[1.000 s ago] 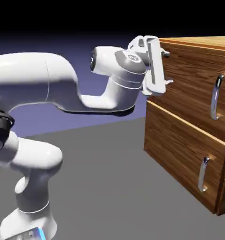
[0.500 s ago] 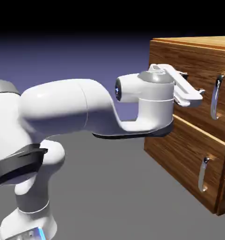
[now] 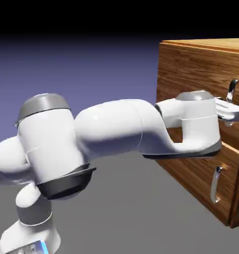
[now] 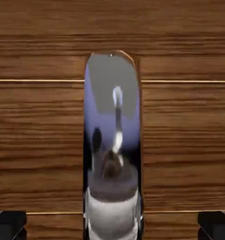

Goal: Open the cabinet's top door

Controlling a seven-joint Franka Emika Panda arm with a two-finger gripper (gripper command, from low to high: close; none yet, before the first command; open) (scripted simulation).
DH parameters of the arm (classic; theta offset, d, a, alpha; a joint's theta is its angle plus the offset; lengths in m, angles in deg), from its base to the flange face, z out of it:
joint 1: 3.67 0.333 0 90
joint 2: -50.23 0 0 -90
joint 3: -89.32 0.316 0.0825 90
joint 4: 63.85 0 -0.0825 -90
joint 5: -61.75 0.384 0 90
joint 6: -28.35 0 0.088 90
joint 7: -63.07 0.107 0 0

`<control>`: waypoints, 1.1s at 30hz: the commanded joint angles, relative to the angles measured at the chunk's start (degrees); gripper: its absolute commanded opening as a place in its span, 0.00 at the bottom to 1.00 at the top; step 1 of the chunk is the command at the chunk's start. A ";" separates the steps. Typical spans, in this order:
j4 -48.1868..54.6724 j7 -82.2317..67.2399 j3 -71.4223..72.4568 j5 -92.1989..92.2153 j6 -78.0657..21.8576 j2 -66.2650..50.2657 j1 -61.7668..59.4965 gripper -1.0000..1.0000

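Note:
The brown wooden cabinet (image 3: 177, 52) stands at the exterior view's right. Its top door (image 3: 200, 74) is flush with the front, and the door's silver bar handle (image 3: 232, 88) is near its right edge. My gripper (image 3: 232, 108) reaches flat against the door at the middle of that handle. In the hand view the shiny handle (image 4: 113, 140) runs up the middle over the door's wood (image 4: 39, 131). My gripper (image 4: 112, 224) straddles the handle, open. Its dark fingertips (image 4: 9, 224) sit far out in the bottom corners, clear of the bar.
Below the top door is a second wooden panel (image 3: 191, 168) with a shorter silver handle (image 3: 216, 184). The white arm (image 3: 121, 129) stretches across from the lower left over the grey table (image 3: 121, 208). The cabinet's left corner (image 3: 158, 99) is just behind the wrist.
The hand has swung from the cabinet's left corner rightward across the top door and dropped slightly. It now sits at the long handle, and the arm is stretched out further.

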 commanded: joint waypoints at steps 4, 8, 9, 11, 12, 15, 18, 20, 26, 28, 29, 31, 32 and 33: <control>-7.67 5.67 4.66 -0.01 -4.32 -4.45 -8.26 0.00; -13.58 12.12 10.18 0.00 -7.13 -9.44 -16.56 0.00; -14.76 13.78 11.69 0.00 -7.60 -10.71 -18.64 0.00; -16.79 17.15 14.85 -0.05 -8.28 -13.20 -22.79 0.00; -17.70 18.76 16.49 -0.05 -8.54 -14.37 -24.87 0.00; -20.24 22.82 21.65 0.25 -9.21 -17.19 -31.10 0.00; -22.31 26.48 27.09 0.53 -9.61 -19.44 -37.32 0.00; -23.30 29.23 30.80 0.40 -9.60 -20.94 -41.48 0.00; -25.75 36.18 42.25 0.30 -9.23 -24.05 -53.93 0.00; -27.73 35.61 46.27 2.50 -9.71 -23.26 -58.08 0.00; -29.40 33.90 48.31 4.82 -10.30 -22.02 -60.09 0.00; -32.82 30.06 51.96 9.81 -11.58 -19.22 -63.52 0.00; -34.50 28.31 53.84 12.30 -12.22 -17.79 -65.20 0.00; -36.14 26.62 55.68 14.79 -12.84 -16.35 -66.77 0.00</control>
